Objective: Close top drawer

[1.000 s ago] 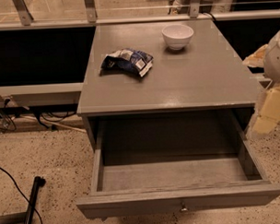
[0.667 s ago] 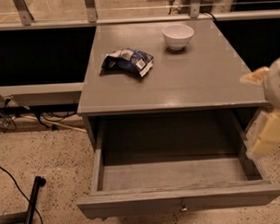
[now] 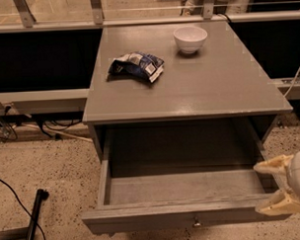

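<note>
The top drawer (image 3: 182, 186) of the grey cabinet (image 3: 188, 86) stands pulled far out toward me, and its inside is bare. Its front panel (image 3: 143, 222) runs along the bottom of the view, with a small round metal knob (image 3: 196, 222) at centre. My gripper (image 3: 272, 186) is at the lower right, beside the drawer's right front corner. Its two cream fingers (image 3: 275, 166) point left and stand apart, holding nothing; the lower finger lies at the front panel's right end.
A white bowl (image 3: 190, 38) and a crumpled blue chip bag (image 3: 136, 66) lie on the cabinet top. A black pole (image 3: 34, 220) and cables (image 3: 12, 128) lie on the speckled floor to the left. A metal rail (image 3: 136, 21) runs behind the cabinet.
My gripper has moved down along the cabinet's right side, from beside the top's edge to the drawer's right front corner. The drawer has not moved.
</note>
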### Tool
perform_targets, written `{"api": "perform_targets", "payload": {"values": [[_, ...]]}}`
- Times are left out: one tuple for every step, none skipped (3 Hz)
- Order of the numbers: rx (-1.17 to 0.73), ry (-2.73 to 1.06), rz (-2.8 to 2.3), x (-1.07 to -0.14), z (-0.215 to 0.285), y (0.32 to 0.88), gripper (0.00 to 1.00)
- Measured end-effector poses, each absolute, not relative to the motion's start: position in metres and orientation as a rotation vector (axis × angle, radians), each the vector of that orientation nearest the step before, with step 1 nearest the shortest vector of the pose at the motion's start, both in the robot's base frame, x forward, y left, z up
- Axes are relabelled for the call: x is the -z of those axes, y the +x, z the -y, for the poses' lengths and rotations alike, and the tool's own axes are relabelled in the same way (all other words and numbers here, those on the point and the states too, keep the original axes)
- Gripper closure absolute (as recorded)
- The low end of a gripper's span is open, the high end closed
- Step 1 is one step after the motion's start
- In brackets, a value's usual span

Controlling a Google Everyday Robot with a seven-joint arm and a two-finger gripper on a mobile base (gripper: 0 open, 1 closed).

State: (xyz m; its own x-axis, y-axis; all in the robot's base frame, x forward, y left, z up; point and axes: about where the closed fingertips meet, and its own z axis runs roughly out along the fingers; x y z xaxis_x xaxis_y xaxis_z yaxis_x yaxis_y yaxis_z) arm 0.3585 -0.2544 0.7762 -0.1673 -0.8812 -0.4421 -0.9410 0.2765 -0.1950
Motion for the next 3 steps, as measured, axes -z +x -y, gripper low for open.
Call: {"api": "perform_targets", "payload": {"values": [[-0.174,-1.648,-2.042,-0.747,0.259,0.344,0.58],[-0.176,-1.668,-2.029,-0.729,0.257,0.332,0.81],[-0.176,-1.672,-2.028,-0.730,0.256,0.332,1.00]]}}
